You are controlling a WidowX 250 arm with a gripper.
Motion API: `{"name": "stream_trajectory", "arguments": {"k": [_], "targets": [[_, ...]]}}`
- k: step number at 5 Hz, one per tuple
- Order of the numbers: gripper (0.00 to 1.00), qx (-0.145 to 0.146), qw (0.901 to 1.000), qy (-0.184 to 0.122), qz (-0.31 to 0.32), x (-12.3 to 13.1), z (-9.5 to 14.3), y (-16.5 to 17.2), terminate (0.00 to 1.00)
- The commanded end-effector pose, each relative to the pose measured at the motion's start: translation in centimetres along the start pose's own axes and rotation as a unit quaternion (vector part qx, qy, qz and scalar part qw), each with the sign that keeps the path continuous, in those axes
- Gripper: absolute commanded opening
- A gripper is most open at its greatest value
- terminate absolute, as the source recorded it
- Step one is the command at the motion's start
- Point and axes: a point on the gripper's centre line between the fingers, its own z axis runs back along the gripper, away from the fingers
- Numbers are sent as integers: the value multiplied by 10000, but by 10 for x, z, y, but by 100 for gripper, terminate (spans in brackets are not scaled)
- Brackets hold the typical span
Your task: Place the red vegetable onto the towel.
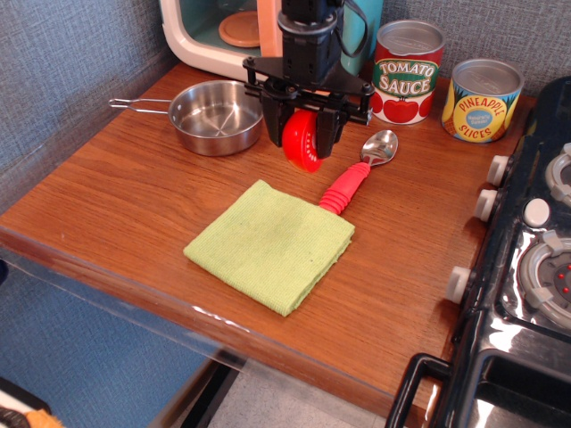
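Note:
The red half-tomato (302, 141) hangs between the black fingers of my gripper (302, 135), lifted clear of the wooden counter, its cut face turned to the right. The gripper is shut on it. The light green towel (271, 243) lies flat on the counter, in front of and slightly left of the gripper, with nothing on it.
A red-handled metal spoon (354, 177) lies just right of the gripper, its handle end touching the towel's far corner. A steel pan (212, 116) sits to the left. A tomato sauce can (407, 71) and a pineapple can (482, 100) stand behind. A toy stove (526, 241) borders the right.

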Motion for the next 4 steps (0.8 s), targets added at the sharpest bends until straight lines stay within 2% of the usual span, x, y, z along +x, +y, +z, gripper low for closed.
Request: {"name": "stream_trajectory", "arguments": {"k": [1,2,4], "targets": [[0,272,9985,341,-342,-49,1,0,0],[0,385,9970,653,-142,-58,-22,13,0],[0,581,9955,733,140,-54,-43,31,0]]}}
